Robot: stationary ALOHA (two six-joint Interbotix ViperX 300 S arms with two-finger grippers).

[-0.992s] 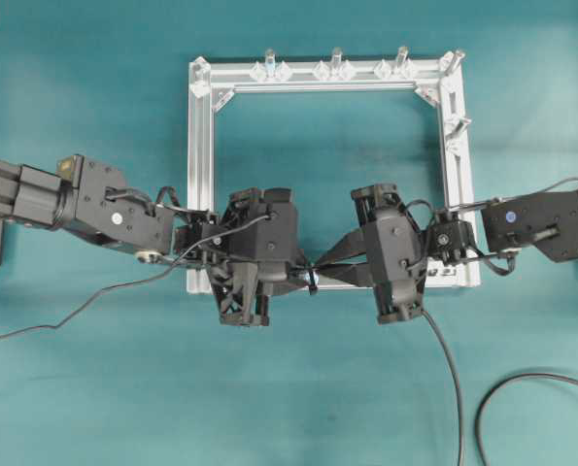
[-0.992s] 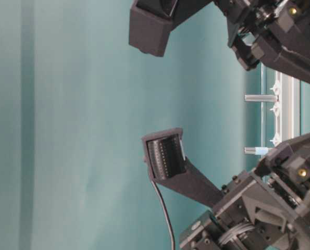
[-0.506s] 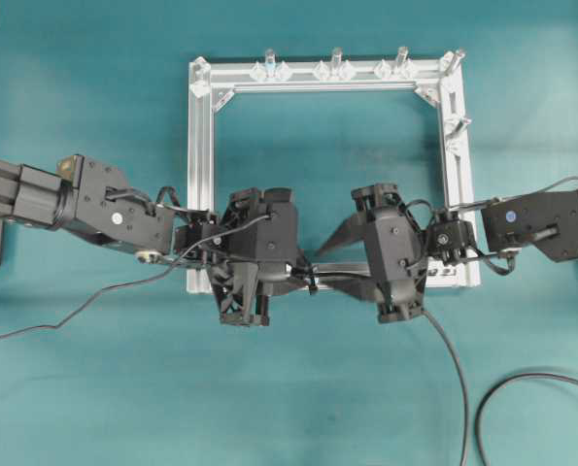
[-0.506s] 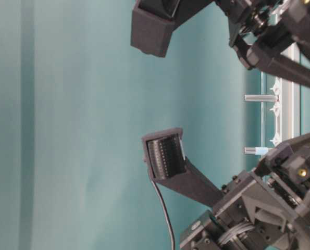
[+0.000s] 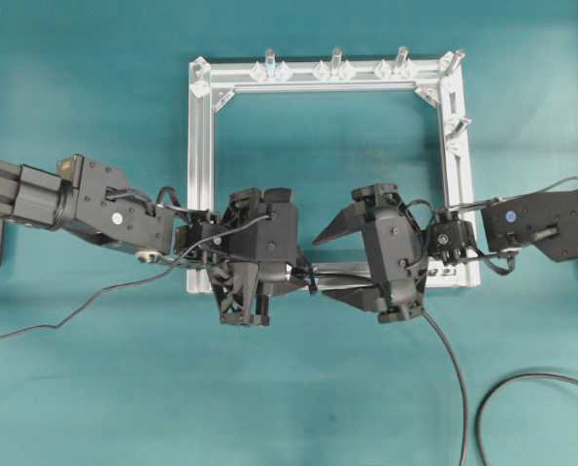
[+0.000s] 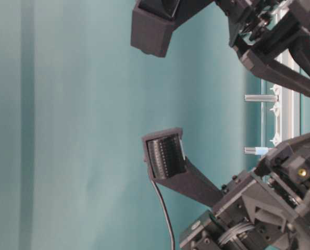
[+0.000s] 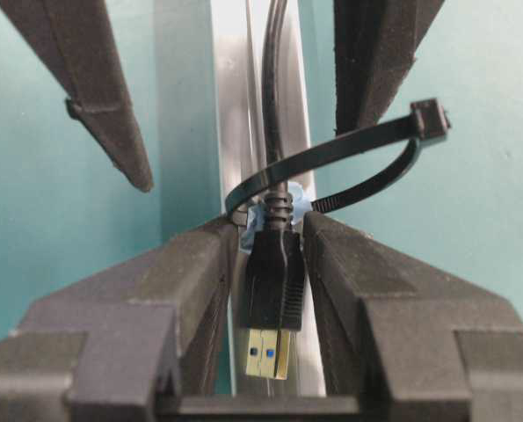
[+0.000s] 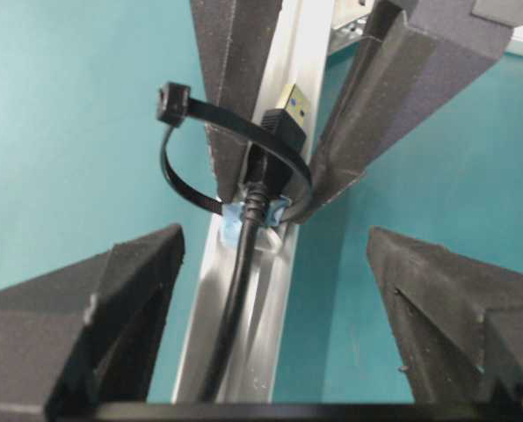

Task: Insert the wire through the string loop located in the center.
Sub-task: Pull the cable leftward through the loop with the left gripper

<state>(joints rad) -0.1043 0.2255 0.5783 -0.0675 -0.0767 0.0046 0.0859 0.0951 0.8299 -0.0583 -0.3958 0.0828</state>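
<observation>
In the left wrist view my left gripper (image 7: 270,230) is shut on the wire's black plug (image 7: 270,281), and the plug's yellowish-metal tip points toward the camera. The wire (image 7: 274,79) runs away along the silver frame bar and passes through the string loop (image 7: 331,158), which sits by a pale-blue tag (image 7: 298,200). In the right wrist view my right gripper (image 8: 274,242) stands open on either side of the wire (image 8: 243,264), touching nothing. Beyond it are the string loop (image 8: 191,114) and the plug (image 8: 283,114). From overhead, the left gripper (image 5: 303,275) and right gripper (image 5: 329,265) face each other over the frame's near bar.
The square aluminium frame (image 5: 201,146) lies on the teal cloth, with clear upright pegs (image 5: 335,60) along its far bar. A black cable (image 5: 522,383) curves at the bottom right. Thin arm cables trail from the left (image 5: 75,311) and right (image 5: 449,359) wrists.
My right gripper has opened wide and let go of the wire. The left gripper has kept still, shut on the plug.
</observation>
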